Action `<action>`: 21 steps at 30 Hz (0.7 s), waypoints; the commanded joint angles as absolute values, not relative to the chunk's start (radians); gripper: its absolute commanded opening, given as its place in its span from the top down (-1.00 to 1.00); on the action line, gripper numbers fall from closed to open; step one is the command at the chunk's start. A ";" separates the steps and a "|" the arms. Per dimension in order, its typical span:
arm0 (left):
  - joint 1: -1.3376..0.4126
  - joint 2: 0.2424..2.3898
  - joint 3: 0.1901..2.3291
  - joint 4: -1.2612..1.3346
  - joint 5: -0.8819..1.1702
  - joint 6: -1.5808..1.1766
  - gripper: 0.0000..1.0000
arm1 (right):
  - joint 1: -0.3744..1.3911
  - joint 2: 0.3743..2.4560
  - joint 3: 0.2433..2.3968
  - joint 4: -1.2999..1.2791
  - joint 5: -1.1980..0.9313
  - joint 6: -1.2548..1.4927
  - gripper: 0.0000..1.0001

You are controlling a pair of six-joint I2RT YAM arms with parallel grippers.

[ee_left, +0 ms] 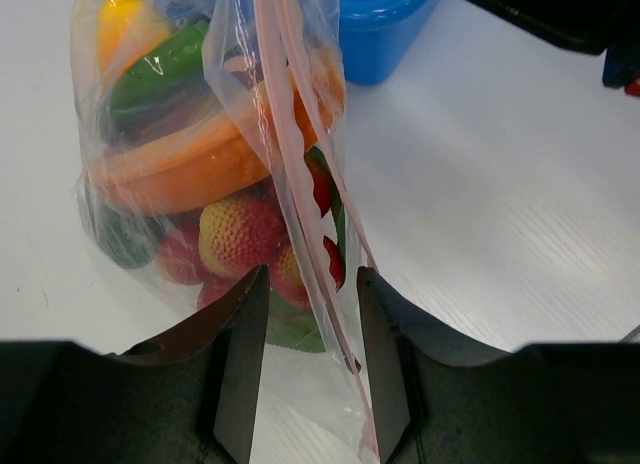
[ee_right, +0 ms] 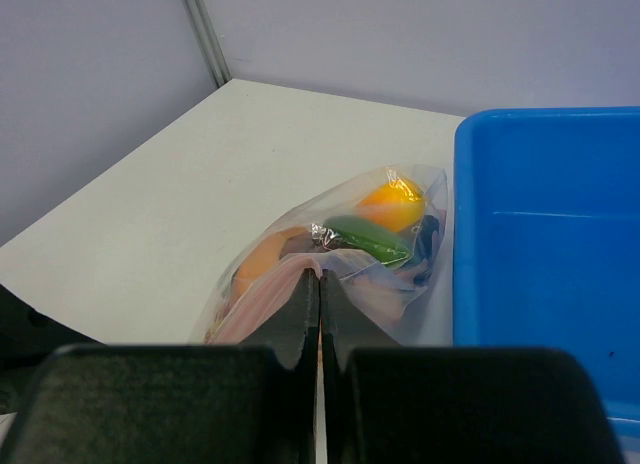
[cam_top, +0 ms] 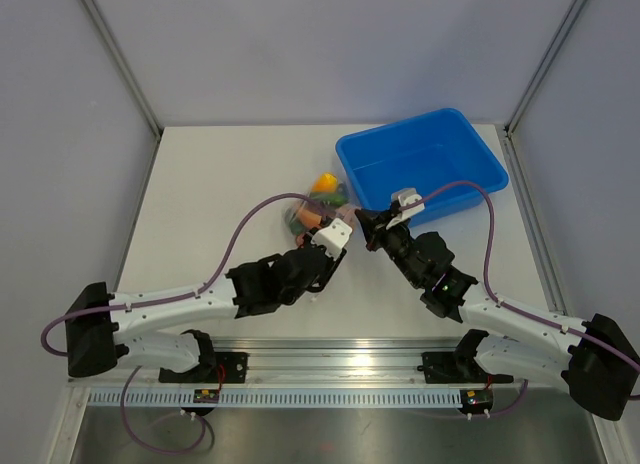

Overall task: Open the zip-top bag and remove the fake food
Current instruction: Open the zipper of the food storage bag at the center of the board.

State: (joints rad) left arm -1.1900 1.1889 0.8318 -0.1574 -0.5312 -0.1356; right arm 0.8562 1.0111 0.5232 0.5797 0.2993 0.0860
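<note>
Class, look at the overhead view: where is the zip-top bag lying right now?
In the top view the zip-top bag lies near the middle of the table, just beside the left wall of the blue bin.

We see the left arm (cam_top: 170,304) and the right arm (cam_top: 520,319) built alike, with white link shells, black joint housings and black bases. A purple cable (cam_top: 235,246) runs along each, and the left gripper (ee_left: 310,284) has matte black, flat-faced fingers (ee_left: 243,374).
</note>
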 commanded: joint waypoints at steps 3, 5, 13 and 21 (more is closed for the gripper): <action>-1.190 1.235 0.910 -0.127 -0.560 -0.137 0.32 | 0.851 1.005 0.563 0.664 0.295 0.101 1.00; -1.184 1.244 0.917 -0.132 -0.558 -0.137 0.52 | 0.851 1.005 0.561 0.664 0.293 0.103 1.00; -1.146 1.250 0.948 -0.201 -0.630 -0.147 1.00 | 0.851 1.003 0.548 0.678 0.301 0.110 1.00; -1.068 1.227 1.008 -0.259 -0.676 -0.126 1.00 | 0.851 1.072 0.534 0.736 0.281 0.159 1.00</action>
